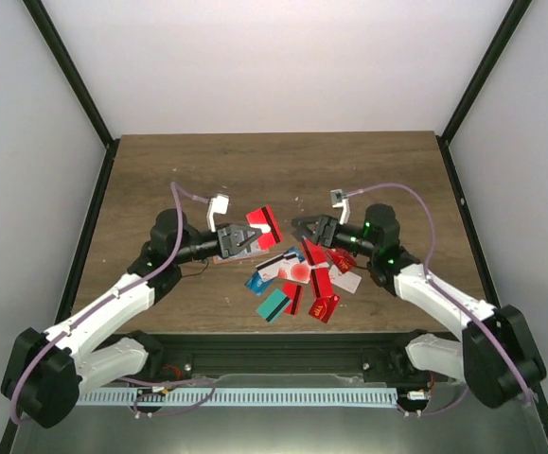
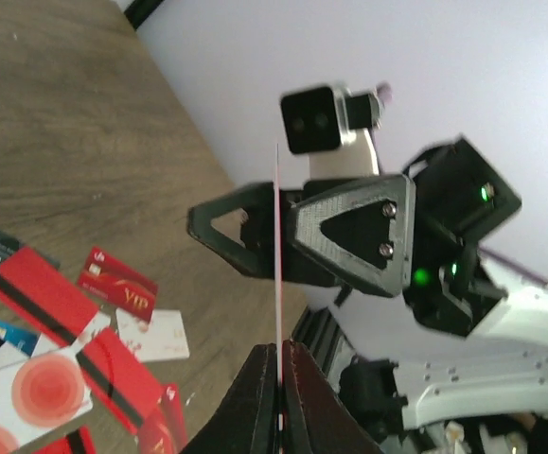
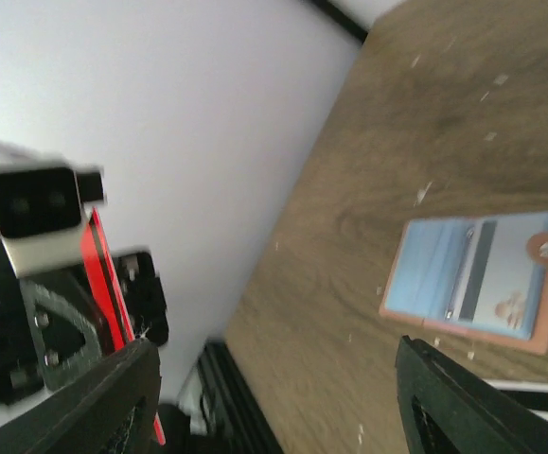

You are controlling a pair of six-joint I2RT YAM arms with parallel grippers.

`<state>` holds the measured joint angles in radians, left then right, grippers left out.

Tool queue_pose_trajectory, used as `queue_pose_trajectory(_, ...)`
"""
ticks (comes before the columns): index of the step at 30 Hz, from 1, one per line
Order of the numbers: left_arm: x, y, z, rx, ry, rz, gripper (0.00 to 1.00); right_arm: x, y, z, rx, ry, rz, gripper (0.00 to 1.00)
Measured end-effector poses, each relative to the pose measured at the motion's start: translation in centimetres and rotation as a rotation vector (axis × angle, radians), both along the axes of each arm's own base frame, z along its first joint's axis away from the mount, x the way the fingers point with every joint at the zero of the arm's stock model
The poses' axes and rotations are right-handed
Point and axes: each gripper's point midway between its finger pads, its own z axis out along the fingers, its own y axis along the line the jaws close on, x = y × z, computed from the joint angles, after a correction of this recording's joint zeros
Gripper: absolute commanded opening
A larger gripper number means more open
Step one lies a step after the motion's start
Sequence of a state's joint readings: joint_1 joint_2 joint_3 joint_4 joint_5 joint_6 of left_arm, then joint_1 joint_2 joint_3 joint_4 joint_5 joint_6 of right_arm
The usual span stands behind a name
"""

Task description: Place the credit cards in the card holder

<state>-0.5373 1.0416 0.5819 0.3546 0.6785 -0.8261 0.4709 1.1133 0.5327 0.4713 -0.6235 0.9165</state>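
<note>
- From above, the left claw [image 1: 255, 233] is clenched on a red card [image 1: 262, 219], which it holds clear of the counter [image 1: 160, 180].
- The right claw [image 1: 302, 227] faces the left claw from just beside that card's far edge.
- The rest of the credit cards [image 1: 304, 276] lie in a loose, overlapping heap on the counter, below and between the two claws and nearer the right one.
- A teal card [image 1: 274, 303] sits at the heap's near-left corner.
- A salmon-brown edge of the card holder [image 1: 219, 255] peeks out from under the left claw's wrist; most of it is hidden in this view.
- From the left wrist, the two fingers are pressed together on the red card, seen edge-on as a thin line running straight up from their tips.
- Further up, that line passes between the right claw's two dark triangular fingers; whether either touches it cannot be told.
- Red and white cards lie on the counter to the left of the left claw.
- From the right wrist, the right claw is released, with its fingers wide apart at the bottom corners and nothing between them.
- The card holder lies flat and open on the counter above the right-hand finger, its pale blue lining facing up with a card tucked into its pocket.
- The red card shows above the left-hand finger, gripped by the blurred left claw.
</note>
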Motion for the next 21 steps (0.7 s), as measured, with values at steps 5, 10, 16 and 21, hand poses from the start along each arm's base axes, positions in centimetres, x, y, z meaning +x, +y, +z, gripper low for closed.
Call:
queue_pose_trajectory(5, -1.3, -0.3, -0.9, 0.079, -0.005, -0.082, 0.04, -1.6, 1.7, -1.2, -0.068, -0.03, 0.221, 0.68)
queue_pose_trajectory(10, -2.1, -0.4, -1.4, 0.12, -0.004, -0.137, 0.04, -3.8, 2.3, -0.6, -0.054, -0.086, 0.369, 0.62)
queue_pose_trajectory(16, -2.5, -0.7, -1.9, 0.132, 0.01, -0.181, 0.04, -5.5, 2.9, -0.2, -0.031, -0.105, 0.474, 0.55)
queue_pose_trajectory(21, -2.7, -0.9, -2.2, 0.13, 0.022, -0.203, 0.04, -6.1, 3.9, 0.7, -0.019, -0.128, 0.527, 0.37)
